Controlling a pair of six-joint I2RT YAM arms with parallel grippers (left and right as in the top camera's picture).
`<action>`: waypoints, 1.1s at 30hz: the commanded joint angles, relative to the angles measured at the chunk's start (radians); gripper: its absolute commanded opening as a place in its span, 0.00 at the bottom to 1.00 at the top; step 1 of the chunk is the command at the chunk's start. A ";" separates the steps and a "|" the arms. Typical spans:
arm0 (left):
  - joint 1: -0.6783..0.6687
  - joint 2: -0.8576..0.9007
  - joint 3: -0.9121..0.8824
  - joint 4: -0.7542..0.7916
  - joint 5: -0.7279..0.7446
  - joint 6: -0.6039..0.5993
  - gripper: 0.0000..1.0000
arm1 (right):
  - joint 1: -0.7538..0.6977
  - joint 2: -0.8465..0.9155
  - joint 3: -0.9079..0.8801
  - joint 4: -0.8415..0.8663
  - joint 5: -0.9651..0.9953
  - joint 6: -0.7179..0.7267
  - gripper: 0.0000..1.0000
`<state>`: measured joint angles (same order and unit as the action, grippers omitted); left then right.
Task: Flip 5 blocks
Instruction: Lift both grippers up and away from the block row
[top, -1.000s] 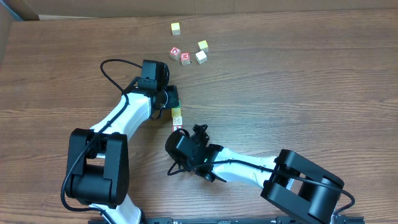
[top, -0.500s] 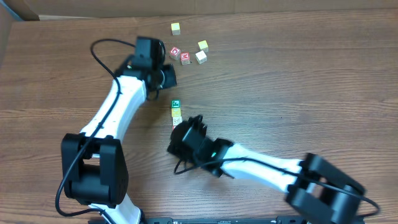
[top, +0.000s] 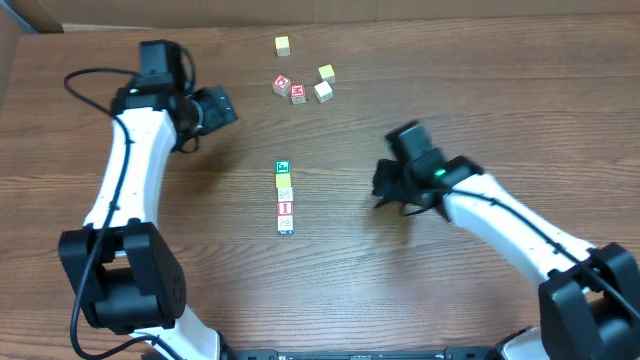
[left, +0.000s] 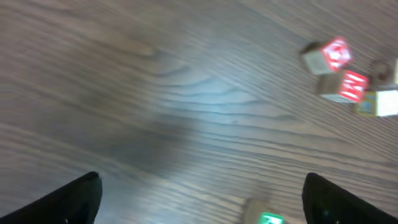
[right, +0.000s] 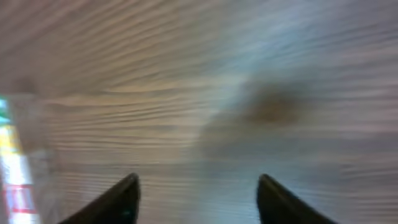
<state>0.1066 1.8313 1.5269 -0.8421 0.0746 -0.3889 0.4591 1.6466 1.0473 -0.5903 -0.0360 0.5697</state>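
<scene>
**A:** What has just changed?

**B:** Both arms have swung clear of the row. The left gripper (top: 215, 106) is now at ten o'clock from the blocks (top: 285, 196), its jaws spread wide and empty. The right gripper (top: 386, 186) is at three o'clock, also parted and holding nothing.

**A:** And the blocks?

**B:** All five lie free in a line running twelve to six, with green at the top. I'd judge the flipping finished, or nearly.

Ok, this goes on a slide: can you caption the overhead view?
Five blocks lined up at centre, left gripper and right gripper both clear of them, spare cubes beyond.
</scene>
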 joint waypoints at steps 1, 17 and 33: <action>0.016 -0.001 0.020 -0.013 -0.004 0.055 0.96 | -0.085 -0.023 0.013 -0.007 0.005 -0.251 0.77; 0.016 -0.001 0.018 -0.036 -0.004 0.121 1.00 | -0.243 -0.023 0.013 -0.010 0.042 -0.316 1.00; 0.016 -0.001 0.018 -0.036 -0.004 0.121 1.00 | -0.243 -0.023 0.013 -0.010 0.042 -0.316 1.00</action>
<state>0.1261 1.8313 1.5269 -0.8761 0.0711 -0.2844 0.2169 1.6466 1.0473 -0.6033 0.0040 0.2680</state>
